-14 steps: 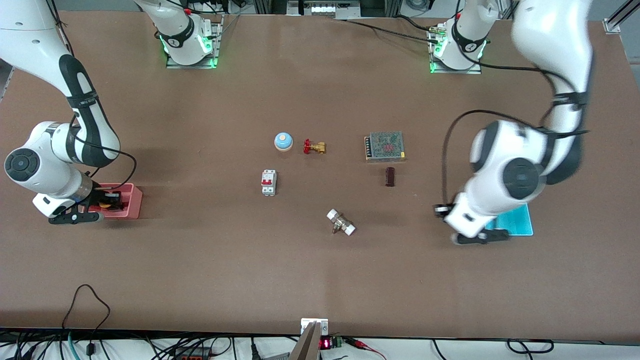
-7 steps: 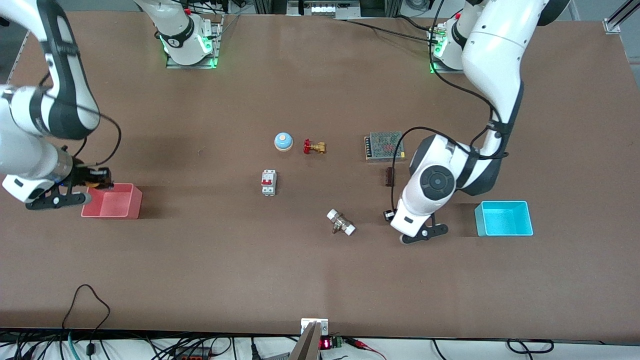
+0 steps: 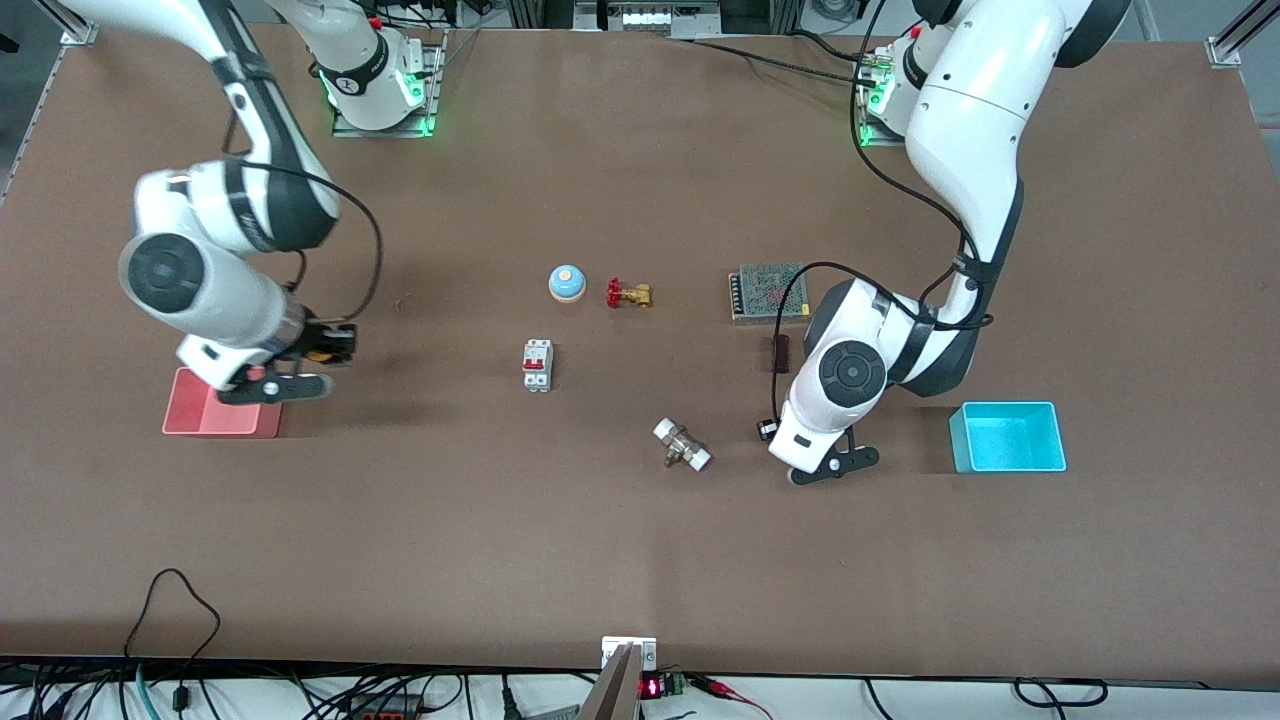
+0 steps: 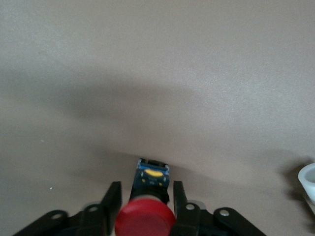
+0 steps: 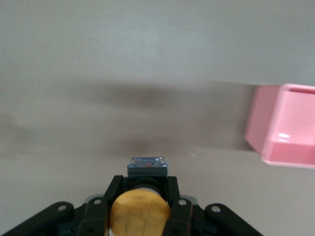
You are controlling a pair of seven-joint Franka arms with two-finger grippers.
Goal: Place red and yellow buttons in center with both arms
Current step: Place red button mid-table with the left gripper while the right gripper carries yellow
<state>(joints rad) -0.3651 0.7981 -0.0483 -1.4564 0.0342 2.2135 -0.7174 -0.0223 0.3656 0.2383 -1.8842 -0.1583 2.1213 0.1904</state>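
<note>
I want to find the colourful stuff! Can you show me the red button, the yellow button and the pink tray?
red button [image 4: 145, 218], left wrist view, on its round red cap.
yellow button [image 5: 140, 211], right wrist view, on its round yellow cap.
pink tray [image 5: 275, 129], right wrist view, on its outer wall.

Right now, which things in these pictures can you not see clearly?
- Front view: round red-capped push button hidden under the left arm's wrist; left pincer too.
- Front view: round yellow-capped push button mostly covered by the right pincer.
- Right wrist view: pink plastic tray cut by the edge.
</note>
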